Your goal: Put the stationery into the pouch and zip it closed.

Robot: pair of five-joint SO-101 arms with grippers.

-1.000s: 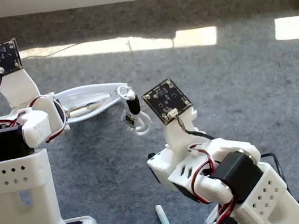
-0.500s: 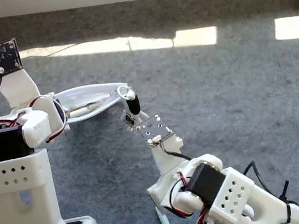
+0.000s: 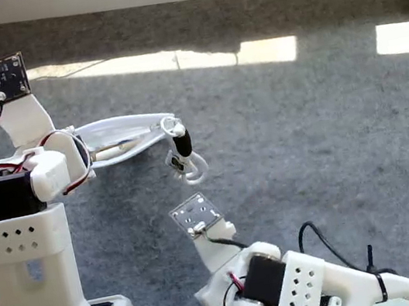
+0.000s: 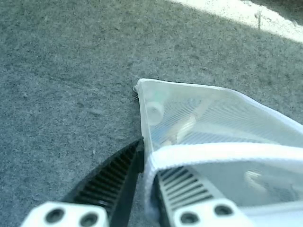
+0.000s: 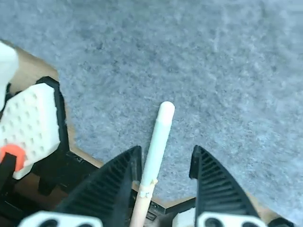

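A clear pouch (image 3: 127,134) is held above the grey carpet with pens inside, its black zipper pull (image 3: 180,141) and ring at the right end. My left gripper (image 4: 147,175) is shut on the pouch's (image 4: 213,137) white-edged rim at its left end. My right arm (image 3: 233,274) is folded low at the front. My right gripper (image 5: 165,165) hangs open over a white pen (image 5: 158,137). The pen lies on the carpet between the two black fingers (image 5: 116,182), with no contact visible.
The left arm's white base (image 5: 28,127) stands close beside the pen. A wooden table edge (image 5: 85,158) runs under the carpet's border there. Sunlit patches (image 3: 266,50) cross the far carpet, and open carpet (image 3: 328,140) spreads to the right of the pouch.
My right arm has pulled back from the pouch's zipper end and dropped low toward the front edge, over the pen. The left arm and the pouch have not moved.
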